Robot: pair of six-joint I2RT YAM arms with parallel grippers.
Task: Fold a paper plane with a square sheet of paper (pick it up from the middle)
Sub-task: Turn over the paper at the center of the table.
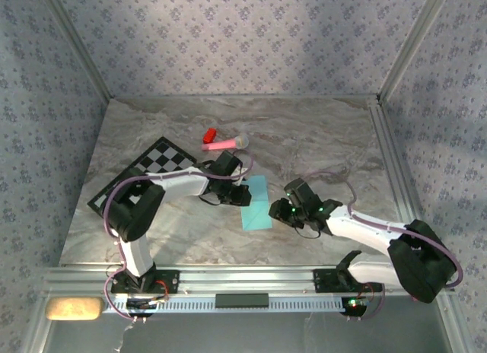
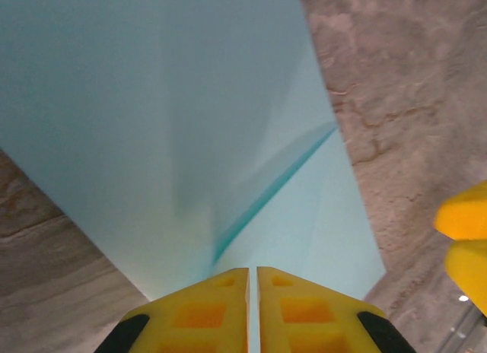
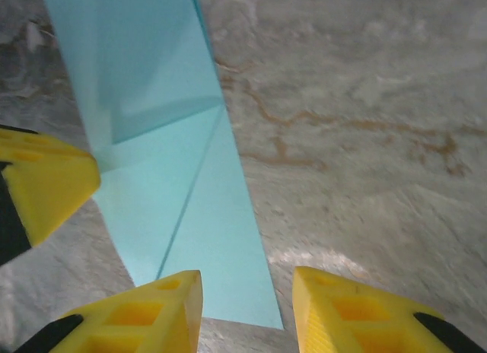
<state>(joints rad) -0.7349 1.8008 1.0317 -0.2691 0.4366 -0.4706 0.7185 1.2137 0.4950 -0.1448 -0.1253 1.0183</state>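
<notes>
Where the top view's centre shows the marble table [image 1: 327, 140], the part-folded blue paper sheet [image 1: 257, 206] lies between both arms. Left gripper [image 2: 253, 273]: fingers nearly together, closing over the sheet's edge. Right gripper [image 3: 247, 281]: fingers apart over the sheet's near corner.

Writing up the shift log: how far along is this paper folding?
Early. Done: the paper is folded into a narrow strip with diagonal creases. In hand: the left gripper is closing over its edge; the right gripper hangs open over it. Left: no pointed dart shape yet.
</notes>
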